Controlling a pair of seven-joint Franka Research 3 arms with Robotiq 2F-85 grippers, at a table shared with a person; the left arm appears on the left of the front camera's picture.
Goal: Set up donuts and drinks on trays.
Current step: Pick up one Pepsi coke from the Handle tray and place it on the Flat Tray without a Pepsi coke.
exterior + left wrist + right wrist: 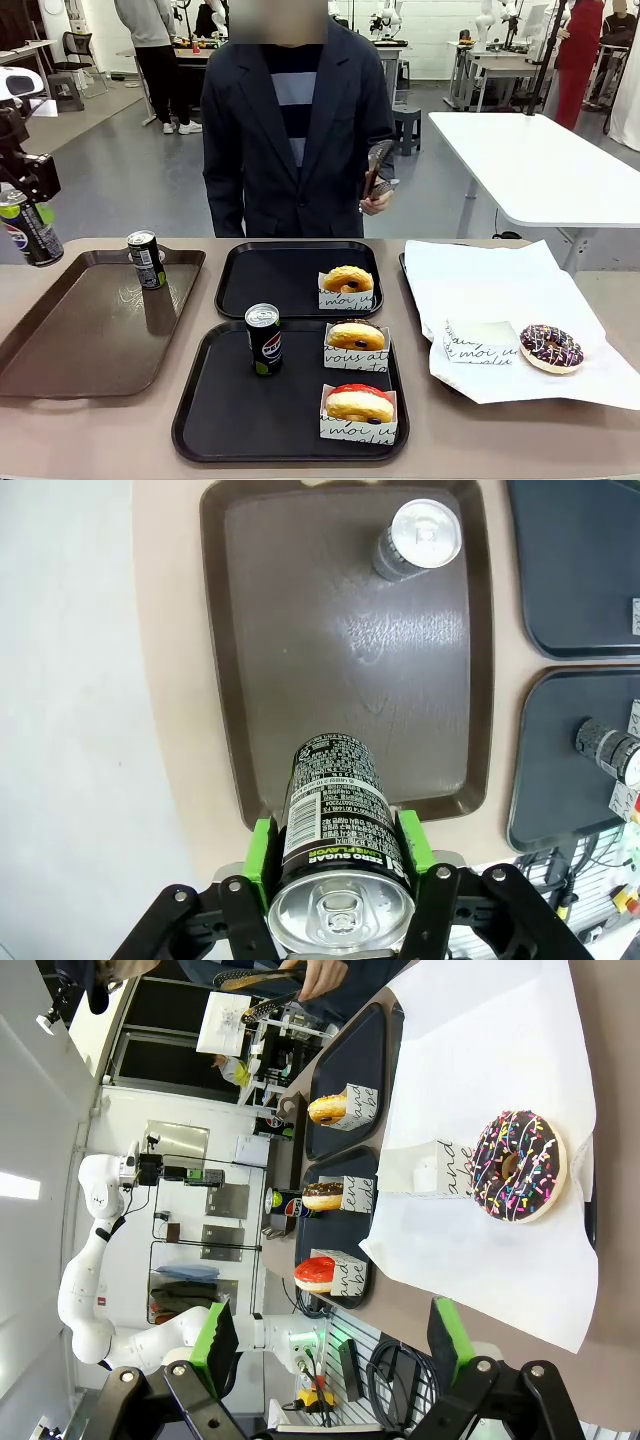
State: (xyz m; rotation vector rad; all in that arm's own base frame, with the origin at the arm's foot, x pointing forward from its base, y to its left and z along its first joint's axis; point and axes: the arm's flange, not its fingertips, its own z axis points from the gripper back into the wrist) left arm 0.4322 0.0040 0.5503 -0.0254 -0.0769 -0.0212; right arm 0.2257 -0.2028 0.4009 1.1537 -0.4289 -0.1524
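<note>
As the left claw (337, 848) grips a soda can (335, 800) over the brown tray's (300, 660) edge, drink placement seems underway, needing a lowering onto that tray beside the standing can.

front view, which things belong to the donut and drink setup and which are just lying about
Job: near black tray, far black tray, brown tray, sleeved donuts, sprinkled donut, standing cans, left gripper, held can.
Lying about: white paper sheet, white side table.
</note>
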